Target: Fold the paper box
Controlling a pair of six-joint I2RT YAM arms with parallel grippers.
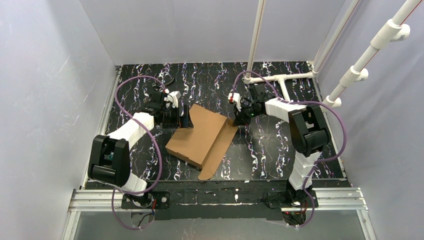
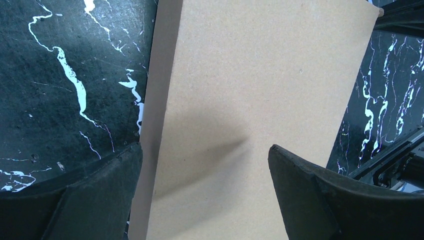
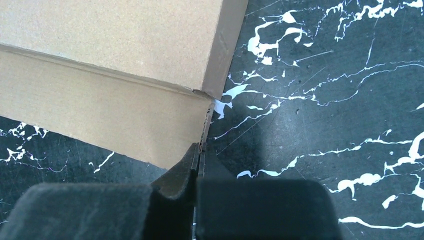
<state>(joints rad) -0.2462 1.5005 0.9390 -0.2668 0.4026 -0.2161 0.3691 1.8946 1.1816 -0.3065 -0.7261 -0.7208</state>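
The paper box [image 1: 197,134] is a brown cardboard mailer lying partly folded in the middle of the black marbled table. One long flap [image 1: 216,152] lies flat along the box's right side. My left gripper [image 1: 179,119] is at the box's far-left corner. In the left wrist view its jaws [image 2: 205,150] stand wide open over the box's flat panel [image 2: 250,95] and hold nothing. My right gripper [image 1: 239,119] is at the box's far-right edge. In the right wrist view it [image 3: 200,150] is shut on the thin edge of a side flap [image 3: 110,117] below the top panel [image 3: 115,40].
A white PVC pipe frame [image 1: 280,78] lies on the table at the back right, just behind my right arm. Grey walls close in the left, back and right sides. The table's front edge [image 1: 220,181] runs just beyond the arm bases.
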